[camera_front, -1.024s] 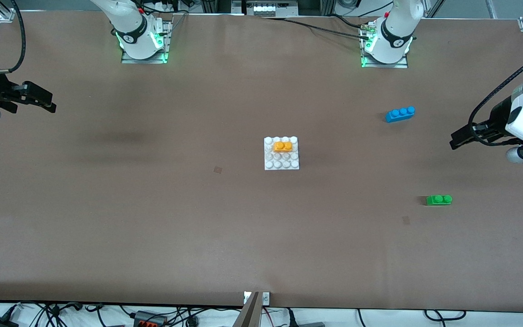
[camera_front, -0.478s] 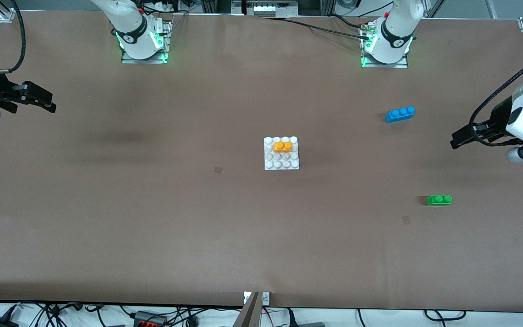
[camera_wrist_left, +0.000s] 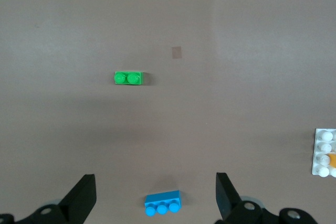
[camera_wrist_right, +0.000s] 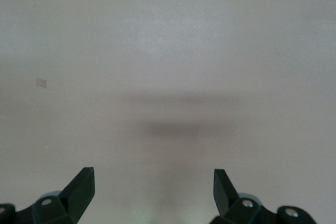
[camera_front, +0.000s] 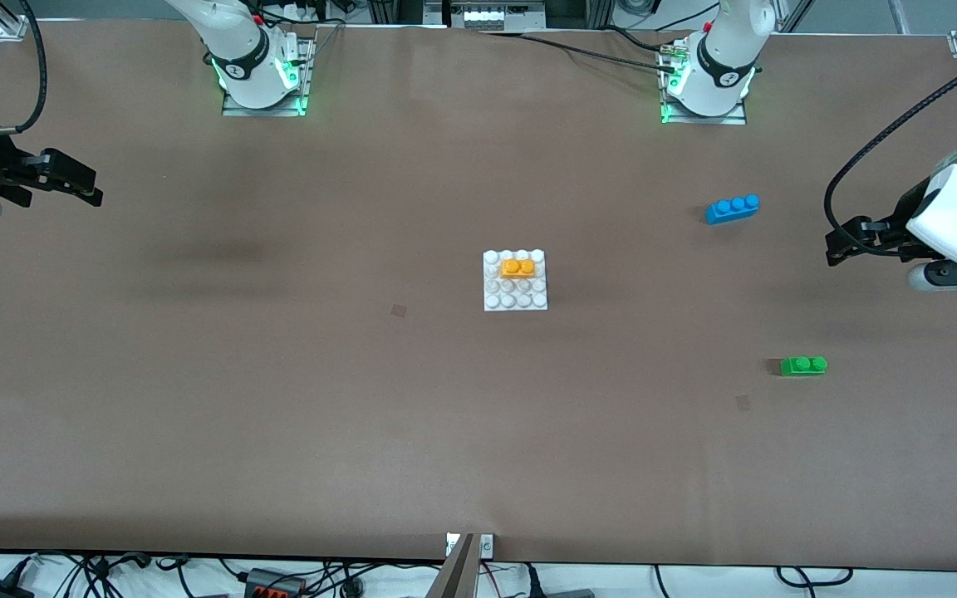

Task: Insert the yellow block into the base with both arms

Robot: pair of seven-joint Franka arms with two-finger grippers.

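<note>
Counted on the brown table (camera_front: 279, 415): three small plastic toy bricks, one white base plate, two robot arms, two small darker square marks on the surface.

Nearest the front camera, toward the left arm's end of the table: one small green plastic brick with two round studs (camera_front: 803, 365), lying flat on the bare surface. One square mark (camera_front: 743, 403) sat just nearer the camera than it.

Farther up, at mid-table: one flat white square plastic base plate with a four-by-four grid of round studs (camera_front: 515, 295). One small yellow-orange plastic brick with two round studs (camera_front: 517, 267) sat on the plate, in the second stud row from its farther edge. The second square mark (camera_front: 398, 311) lay on the table near the plate, toward the right arm's end.

Farther again, toward the left arm's end: one longer blue plastic brick with three round studs (camera_front: 732, 208), well apart from the green brick.

Left gripper (camera_front: 842, 247) hung over the left arm's end of the table, fingers (camera_wrist_left: 84, 199) spread wide, grasping nothing. Right gripper (camera_front: 80, 184) hung over the right arm's end, fingers (camera_wrist_right: 81, 184) likewise spread, nothing between them. Both were well apart from the plate.
</note>
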